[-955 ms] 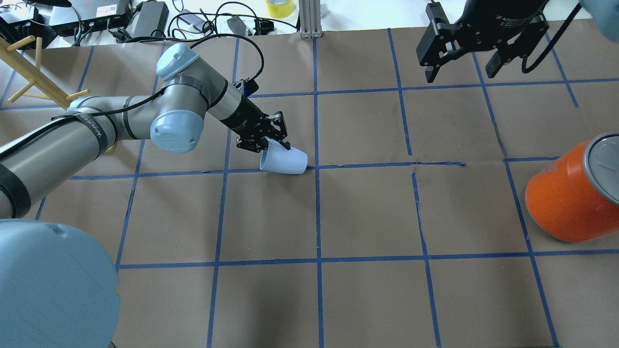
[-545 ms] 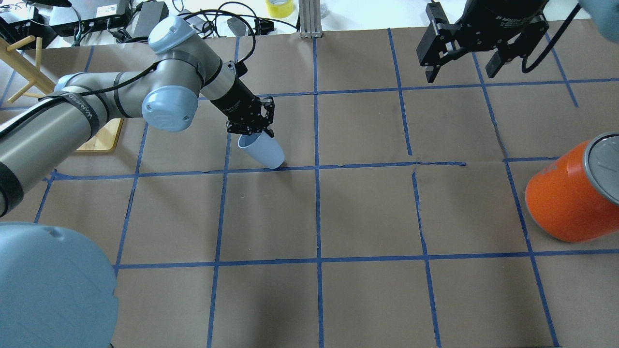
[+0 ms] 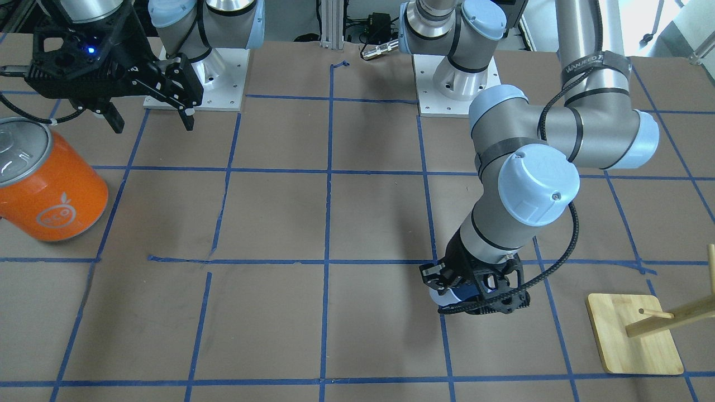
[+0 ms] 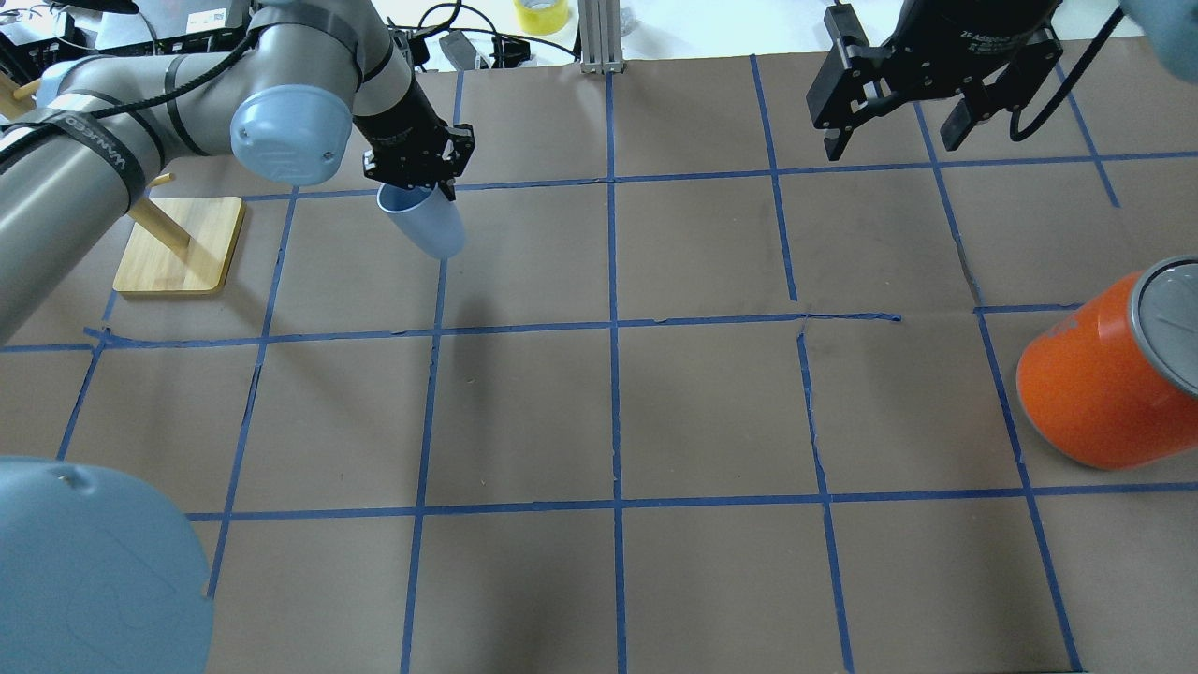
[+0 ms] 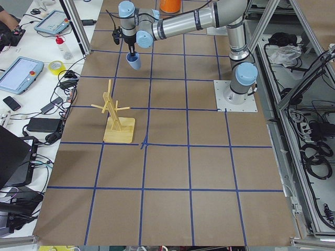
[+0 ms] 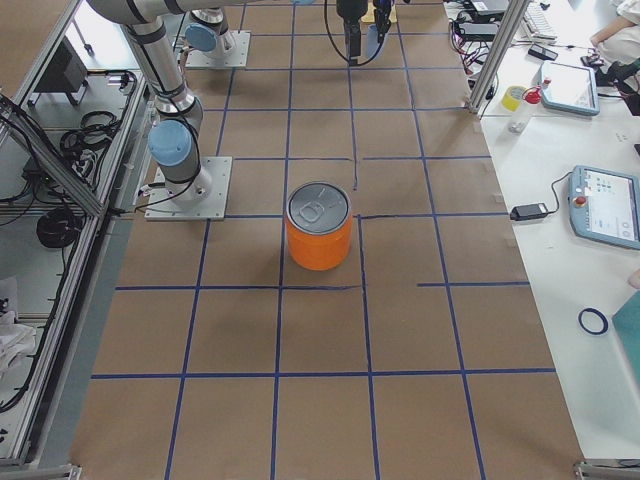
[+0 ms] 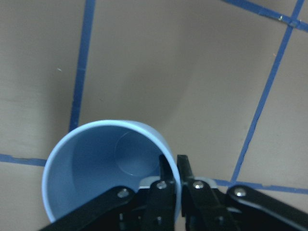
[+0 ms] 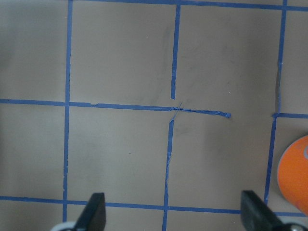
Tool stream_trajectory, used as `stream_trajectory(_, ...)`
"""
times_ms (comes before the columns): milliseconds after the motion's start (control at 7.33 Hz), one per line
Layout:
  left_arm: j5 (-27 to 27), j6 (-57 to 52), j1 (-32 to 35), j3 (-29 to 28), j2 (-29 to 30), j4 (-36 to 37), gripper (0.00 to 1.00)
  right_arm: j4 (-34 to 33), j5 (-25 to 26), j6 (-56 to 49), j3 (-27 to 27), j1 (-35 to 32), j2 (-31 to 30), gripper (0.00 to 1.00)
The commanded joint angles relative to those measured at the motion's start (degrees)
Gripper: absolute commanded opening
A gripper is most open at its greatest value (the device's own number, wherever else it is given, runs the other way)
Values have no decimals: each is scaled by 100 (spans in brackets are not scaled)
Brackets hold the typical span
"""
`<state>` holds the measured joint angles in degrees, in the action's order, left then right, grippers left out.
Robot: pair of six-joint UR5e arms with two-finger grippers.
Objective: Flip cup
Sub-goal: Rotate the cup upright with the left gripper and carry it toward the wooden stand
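Note:
The cup (image 4: pixel 429 226) is a small pale blue-white tumbler. My left gripper (image 4: pixel 417 190) is shut on its rim and holds it mouth-up, slightly tilted, above the brown table. In the left wrist view one finger is inside and one outside the rim, with the cup's bluish inside (image 7: pixel 108 166) below. In the front-facing view the left gripper (image 3: pixel 475 290) hides most of the cup (image 3: pixel 444 294). The cup also shows in the exterior left view (image 5: pixel 134 61). My right gripper (image 4: pixel 891 140) is open and empty, high over the far right of the table; it also shows in the front-facing view (image 3: pixel 152 124).
A large orange can (image 4: pixel 1100 384) with a silver top stands at the right edge; it also shows in the front-facing view (image 3: pixel 50 192). A wooden peg stand (image 4: pixel 178 243) sits left of the cup. Cables and boxes lie beyond the table's far edge.
The left gripper has turned the cup from lying on its side to mouth-up, lifted it and carried it left and toward the far edge. The right arm has not moved.

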<state>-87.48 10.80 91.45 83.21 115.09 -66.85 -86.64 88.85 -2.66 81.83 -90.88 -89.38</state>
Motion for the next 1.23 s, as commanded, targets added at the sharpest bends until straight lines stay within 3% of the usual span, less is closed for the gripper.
stream_trajectory(0, -595, -603, -336, -34, 162, 555, 0, -2, 0, -7, 0, 0, 0, 100)
stream_trajectory(409, -586, -780, -662, 2, 540, 821, 0, -2, 0, -7, 0, 0, 0, 100)
stream_trajectory(818, -621, -790, -699, 186, 558, 822, 0, 7, 0, -7, 0, 0, 0, 100)
stream_trajectory(955, -621, -781, -699, 204, 558, 822, 46, 7, 0, -7, 0, -9, 0, 100)
stream_trajectory(1091, -630, -772, -699, 213, 550, 814, 85, 7, 0, -7, 0, 0, 0, 100)
